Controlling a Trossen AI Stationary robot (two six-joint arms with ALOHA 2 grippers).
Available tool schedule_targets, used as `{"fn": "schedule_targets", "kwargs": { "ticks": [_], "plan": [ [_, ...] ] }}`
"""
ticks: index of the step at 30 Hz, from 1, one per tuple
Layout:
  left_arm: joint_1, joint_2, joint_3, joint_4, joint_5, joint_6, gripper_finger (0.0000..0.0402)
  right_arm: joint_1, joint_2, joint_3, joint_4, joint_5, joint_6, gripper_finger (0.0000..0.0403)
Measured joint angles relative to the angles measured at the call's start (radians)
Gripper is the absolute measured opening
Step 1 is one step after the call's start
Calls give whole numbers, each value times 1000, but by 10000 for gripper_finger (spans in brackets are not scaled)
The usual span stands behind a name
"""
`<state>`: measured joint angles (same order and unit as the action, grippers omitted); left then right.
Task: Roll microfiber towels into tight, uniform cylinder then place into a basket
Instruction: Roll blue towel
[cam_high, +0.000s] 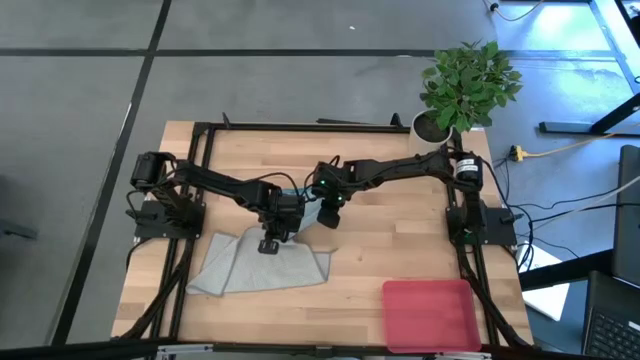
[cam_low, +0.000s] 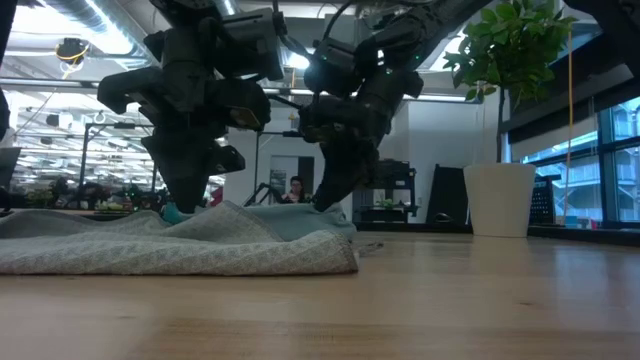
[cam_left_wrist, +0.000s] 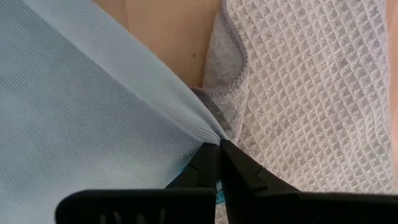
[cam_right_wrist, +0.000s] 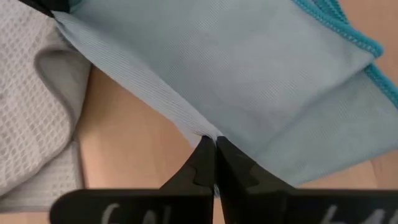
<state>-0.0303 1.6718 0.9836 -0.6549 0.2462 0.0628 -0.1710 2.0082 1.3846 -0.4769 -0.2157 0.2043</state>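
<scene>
High view gives you two towels on the wooden desk (cam_high: 380, 260): one larger pale grey-green waffle cloth (cam_high: 262, 268) lying rumpled left of centre, and one smaller light teal-blue cloth (cam_high: 296, 199) just behind it. Your left pincer (cam_high: 270, 243) and right pincer (cam_high: 328, 216) are both clamped on an edge of the teal-blue cloth, stretched between them. One flat pink-magenta plastic tray (cam_high: 430, 314) sits well apart, at the near right corner.
</scene>
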Motion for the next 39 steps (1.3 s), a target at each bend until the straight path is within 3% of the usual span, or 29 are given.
{"fn": "schedule_targets", "kwargs": {
  "ticks": [30,39],
  "plan": [
    [0,0,1,-4,-8,6,0,-42,42,0,96,106,-4,5],
    [3,0,0,-14,-24,3,0,-46,94,0,134,76,-23,5]
  ]
}}
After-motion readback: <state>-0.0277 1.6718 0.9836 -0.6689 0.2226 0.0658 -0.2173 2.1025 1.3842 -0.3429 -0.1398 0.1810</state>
